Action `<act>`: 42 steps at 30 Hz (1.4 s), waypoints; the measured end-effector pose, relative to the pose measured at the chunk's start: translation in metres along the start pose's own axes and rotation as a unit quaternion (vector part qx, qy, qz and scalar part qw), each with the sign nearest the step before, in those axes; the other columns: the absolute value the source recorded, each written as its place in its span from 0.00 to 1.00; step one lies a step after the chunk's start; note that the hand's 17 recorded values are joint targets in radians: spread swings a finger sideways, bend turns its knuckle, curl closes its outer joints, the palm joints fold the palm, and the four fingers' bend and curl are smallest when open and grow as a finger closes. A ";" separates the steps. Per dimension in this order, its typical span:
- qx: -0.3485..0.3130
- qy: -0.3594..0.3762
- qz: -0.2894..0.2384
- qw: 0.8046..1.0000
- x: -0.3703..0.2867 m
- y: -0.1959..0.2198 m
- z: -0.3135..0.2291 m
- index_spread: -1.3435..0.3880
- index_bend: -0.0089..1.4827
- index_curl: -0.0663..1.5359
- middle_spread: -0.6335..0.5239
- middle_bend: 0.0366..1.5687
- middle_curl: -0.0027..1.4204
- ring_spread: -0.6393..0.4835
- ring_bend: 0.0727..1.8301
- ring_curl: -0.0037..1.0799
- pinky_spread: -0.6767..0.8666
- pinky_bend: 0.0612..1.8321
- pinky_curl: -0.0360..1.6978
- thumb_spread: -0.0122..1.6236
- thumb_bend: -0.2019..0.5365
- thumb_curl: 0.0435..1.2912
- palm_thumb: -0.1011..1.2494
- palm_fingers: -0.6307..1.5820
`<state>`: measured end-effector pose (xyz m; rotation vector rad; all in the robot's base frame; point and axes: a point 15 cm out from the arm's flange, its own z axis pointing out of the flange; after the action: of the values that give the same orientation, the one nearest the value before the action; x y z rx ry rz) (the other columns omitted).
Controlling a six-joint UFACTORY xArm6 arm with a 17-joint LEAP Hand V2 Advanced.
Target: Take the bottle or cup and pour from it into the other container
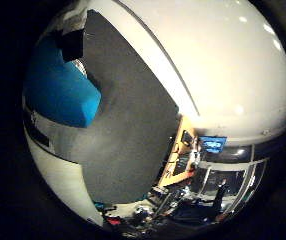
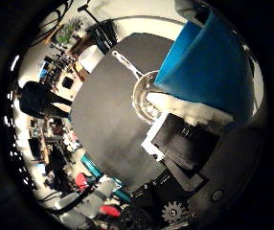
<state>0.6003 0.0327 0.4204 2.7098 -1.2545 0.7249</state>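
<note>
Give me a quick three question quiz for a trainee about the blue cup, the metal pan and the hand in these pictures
1. True or false: the blue cup stands untouched on the dark table.
2. Which container lies beneath the cup? A) a glass bowl B) a metal pan with a long handle C) a cardboard box
3. Fill in: the pan rests on the ____ table.

Key
1. False: the hand has its fingers against the cup, which is tilted above the pan.
2. B
3. dark
</note>
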 end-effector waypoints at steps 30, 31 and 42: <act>-0.178 0.207 -0.195 0.942 -0.028 -0.022 0.003 0.41 0.13 0.72 0.23 0.53 0.69 0.31 0.63 0.61 0.18 0.56 0.54 0.39 0.23 0.49 0.71 0.74; -0.184 0.209 -0.196 0.940 -0.027 -0.020 0.005 0.41 0.13 0.72 0.23 0.54 0.69 0.31 0.63 0.61 0.18 0.56 0.54 0.39 0.23 0.49 0.71 0.74; -0.214 0.243 -0.205 0.924 -0.018 -0.017 0.006 0.41 0.13 0.73 0.23 0.55 0.69 0.31 0.64 0.61 0.18 0.57 0.54 0.40 0.23 0.49 0.70 0.73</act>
<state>0.6056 0.0552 0.4095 2.1392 -0.6120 0.8682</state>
